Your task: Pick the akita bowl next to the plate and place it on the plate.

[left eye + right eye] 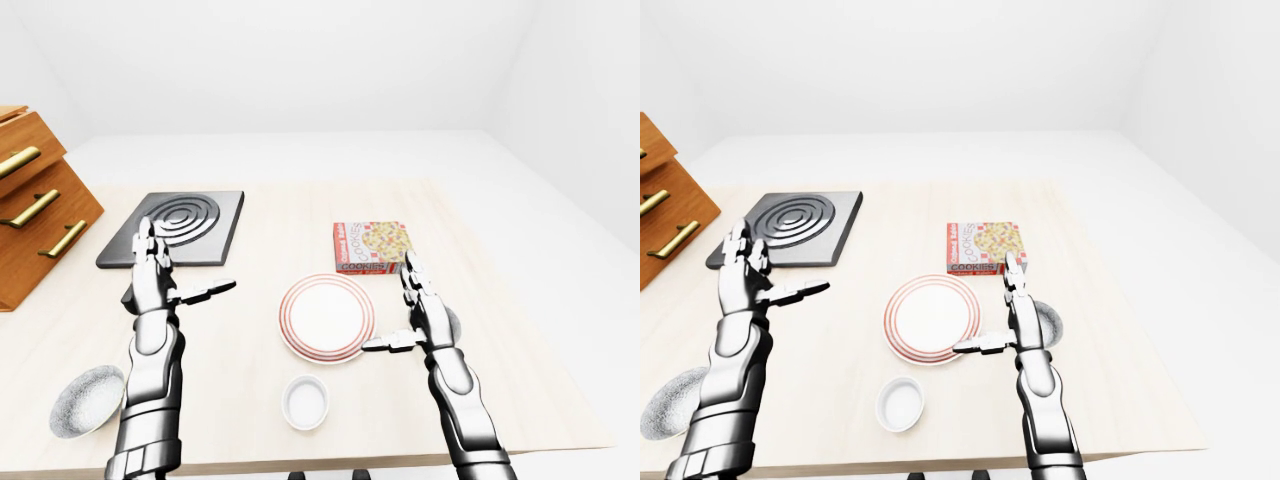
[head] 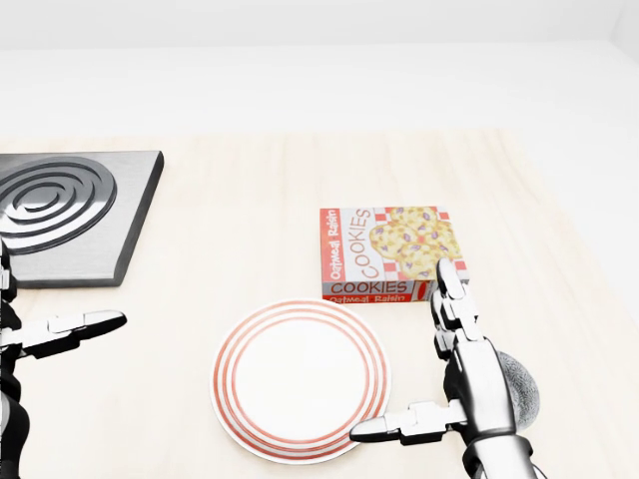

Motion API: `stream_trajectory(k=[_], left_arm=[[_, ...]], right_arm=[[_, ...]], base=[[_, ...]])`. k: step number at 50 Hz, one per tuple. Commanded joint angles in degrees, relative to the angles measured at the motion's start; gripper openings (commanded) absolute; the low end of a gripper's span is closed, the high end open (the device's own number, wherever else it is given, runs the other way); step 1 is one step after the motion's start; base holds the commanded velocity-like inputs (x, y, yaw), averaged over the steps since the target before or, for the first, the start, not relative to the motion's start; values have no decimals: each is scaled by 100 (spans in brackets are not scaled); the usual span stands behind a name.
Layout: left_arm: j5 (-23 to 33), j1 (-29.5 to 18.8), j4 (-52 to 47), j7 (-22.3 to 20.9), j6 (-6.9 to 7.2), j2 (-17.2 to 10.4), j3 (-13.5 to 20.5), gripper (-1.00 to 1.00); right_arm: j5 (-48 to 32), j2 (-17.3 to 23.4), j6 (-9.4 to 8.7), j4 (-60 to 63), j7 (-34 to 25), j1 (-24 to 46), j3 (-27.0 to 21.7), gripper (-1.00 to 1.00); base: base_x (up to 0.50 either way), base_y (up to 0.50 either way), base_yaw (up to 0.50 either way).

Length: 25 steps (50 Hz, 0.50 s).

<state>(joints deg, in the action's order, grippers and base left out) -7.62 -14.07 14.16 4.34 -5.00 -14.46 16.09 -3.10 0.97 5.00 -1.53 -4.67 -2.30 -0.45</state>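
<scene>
The white plate (image 2: 300, 379) with red rings lies low in the head view. A grey speckled bowl (image 2: 521, 384) sits on the table just right of it, largely hidden behind my right hand. That right hand (image 2: 404, 351) is open, fingers pointing up the view and thumb reaching left over the plate's lower right rim, with nothing held. My left hand (image 1: 186, 266) is also open and empty, well left of the plate near the burner plate. A second grey speckled bowl (image 1: 88, 400) rests at the table's lower left corner.
A cookies box (image 2: 384, 252) lies just above the plate. The dark burner plate (image 2: 60, 210) is at the upper left, and a wooden drawer cabinet (image 1: 30, 205) stands further left. A small white bowl (image 1: 305, 402) sits below the plate near the table's bottom edge.
</scene>
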Motion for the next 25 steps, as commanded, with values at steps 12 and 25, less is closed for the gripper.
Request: stream_trajectory(k=[12,25], left_arm=[[-84,-153,215,54,0,-154,124,100],[-67,-146,223,65,0,-152,108,100]], right_arm=[[-14,-1,0,-24,12,0,0,100],[-597,192,-845,2297,-96,-243,-368,100]], base=[[0,0,0],[0,0,0]])
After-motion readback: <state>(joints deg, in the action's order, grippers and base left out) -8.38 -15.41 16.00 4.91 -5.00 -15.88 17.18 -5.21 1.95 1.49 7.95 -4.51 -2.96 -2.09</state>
